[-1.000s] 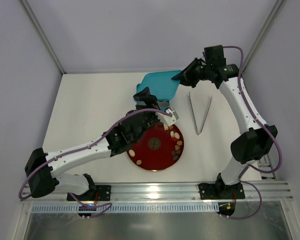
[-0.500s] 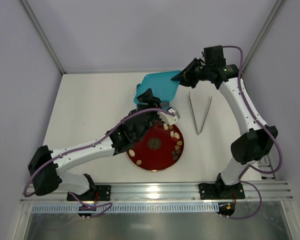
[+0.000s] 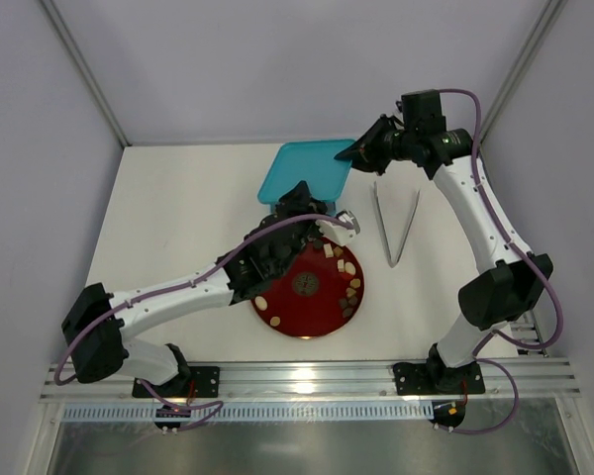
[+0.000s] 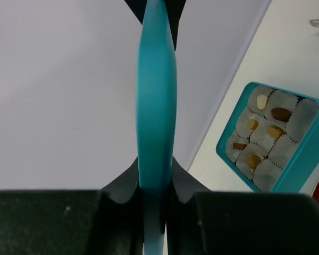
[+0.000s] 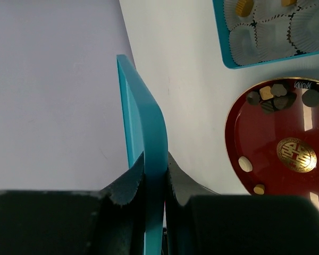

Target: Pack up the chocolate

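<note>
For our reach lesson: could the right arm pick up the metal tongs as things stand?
Probably not yet. The tongs lie uncovered on the table near that arm, but the right end effector is shut on the teal lid, so it would first have to let go.

No legible text, number or brand found; the clearest marking is a round gold emblem (image 5: 296, 154) at the centre of the red plate (image 5: 255, 133), right of the right gripper (image 5: 154, 159), its characters unreadable.
</note>
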`<state>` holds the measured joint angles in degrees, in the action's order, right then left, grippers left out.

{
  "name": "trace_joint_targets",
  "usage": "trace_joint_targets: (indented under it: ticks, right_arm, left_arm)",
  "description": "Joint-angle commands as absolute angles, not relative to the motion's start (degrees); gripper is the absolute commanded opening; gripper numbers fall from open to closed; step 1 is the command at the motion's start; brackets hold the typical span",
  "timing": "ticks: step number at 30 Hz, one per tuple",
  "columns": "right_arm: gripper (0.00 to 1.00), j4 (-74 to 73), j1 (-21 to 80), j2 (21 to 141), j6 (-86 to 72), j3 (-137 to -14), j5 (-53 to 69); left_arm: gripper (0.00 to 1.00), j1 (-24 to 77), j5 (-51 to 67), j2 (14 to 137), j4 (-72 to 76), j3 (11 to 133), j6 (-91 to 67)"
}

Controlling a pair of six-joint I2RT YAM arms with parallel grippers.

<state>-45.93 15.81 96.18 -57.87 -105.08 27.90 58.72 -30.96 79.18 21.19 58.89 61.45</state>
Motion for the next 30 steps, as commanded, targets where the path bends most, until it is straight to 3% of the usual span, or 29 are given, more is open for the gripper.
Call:
trace_joint_targets:
  ticks: [1,2,6,13,30]
  right_arm:
    - [0.04,-44.91,16.43,93.43,-57.48,-105.21,29.18]
    - [0.04,-44.91,16.52,93.43,-57.39,-105.12,29.18]
    - [0.09,-44.30,16.61,93.34,-57.22,-104.33,29.27]
    - [0.43,-40.00,16.70,92.11,-57.22,-102.39,30.50]
    - [0.94,-24.27,16.26,86.93,-54.67,-102.30,23.65]
  left_arm:
    - [0.12,58.27,-32.17,79.28,26.54,61.79,61.79]
    - [0.01,58.27,-32.52,79.36,26.72,61.79,61.87]
    - [0.00,58.27,-32.61,79.10,27.25,61.96,60.82]
    - [0.00,58.18,-31.29,77.52,22.51,63.98,57.22]
    - [0.00,58.18,-27.16,75.32,6.24,69.08,43.77]
